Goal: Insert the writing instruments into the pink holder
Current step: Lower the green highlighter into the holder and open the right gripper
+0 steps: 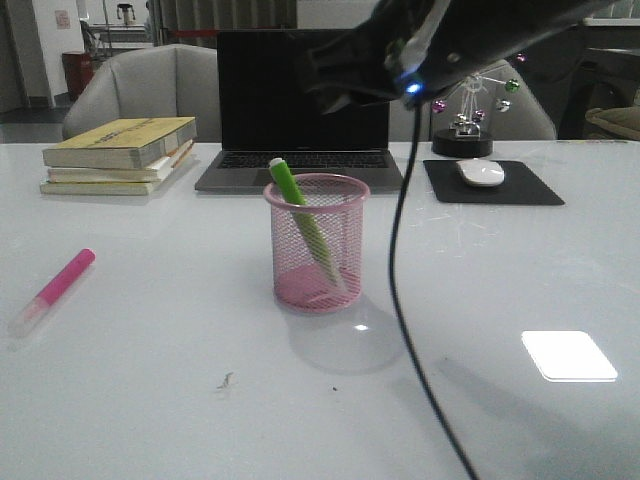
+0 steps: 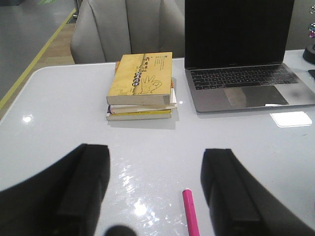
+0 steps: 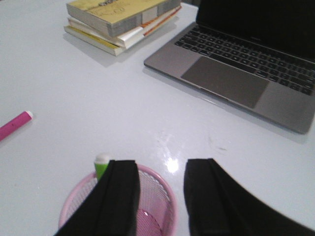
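The pink holder (image 1: 317, 245) stands upright mid-table with the green highlighter (image 1: 300, 212) leaning inside it, one end above the rim. The pink highlighter (image 1: 55, 288) lies flat on the table at the left. My right gripper (image 3: 161, 164) hangs open above the pink holder (image 3: 171, 196), holding nothing; the green highlighter's end (image 3: 102, 166) shows beside one finger. My left gripper (image 2: 155, 152) is open over the table, and the pink highlighter (image 2: 190, 216) lies far below the height of its fingers. The left gripper is out of the front view.
A stack of books (image 1: 120, 155) sits at the back left, an open laptop (image 1: 300, 110) behind the holder, a mouse (image 1: 481, 172) on a black pad and a desk toy (image 1: 465, 125) at the back right. The right arm's cable (image 1: 400, 280) hangs in front.
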